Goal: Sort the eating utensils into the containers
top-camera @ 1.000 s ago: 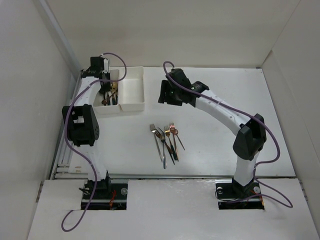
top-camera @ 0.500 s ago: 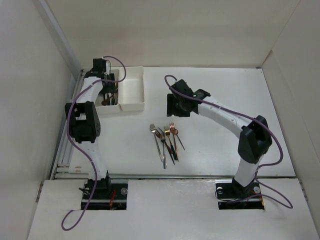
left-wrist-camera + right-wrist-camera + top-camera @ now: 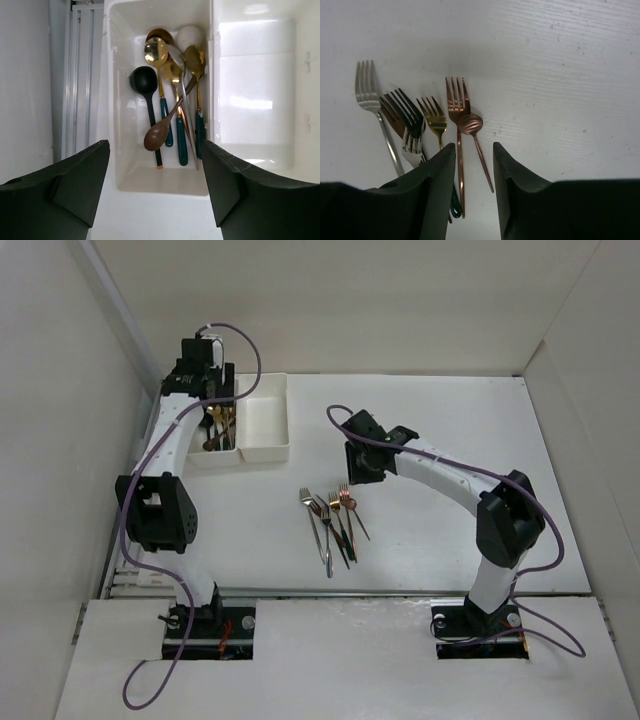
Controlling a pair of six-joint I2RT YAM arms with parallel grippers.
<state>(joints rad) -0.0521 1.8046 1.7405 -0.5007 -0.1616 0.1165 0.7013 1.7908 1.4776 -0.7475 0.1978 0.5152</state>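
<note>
Black left jaws: spread wide with nothing between them, as the left gripper point(image 3: 155, 145) hangs over the left bin point(image 3: 114, 75).
Black right jaws: drawn in to a slim gap and clamped on nothing that shows. The right gripper point(image 3: 473, 147) hovers near the fork heads.
Under the right gripper: a copper fork point(image 3: 456, 97) and a small copper spoon point(image 3: 470, 122) lie at its twelve o'clock, side by side and touching.
Done: the spoons point(image 3: 172, 100), gold, black and brown, lie heaped in the left bin.
Left to do: about five forks point(image 3: 420, 120), silver, dark, gold and copper, plus the small spoon, lie on the table point(image 3: 560, 75). The right bin point(image 3: 250, 100) shows nothing inside.
Places: from above, the bins sit at the table's eleven o'clock, with the forks near its middle, at seven o'clock from the right gripper.
Progress: roughly half, by this count.
</note>
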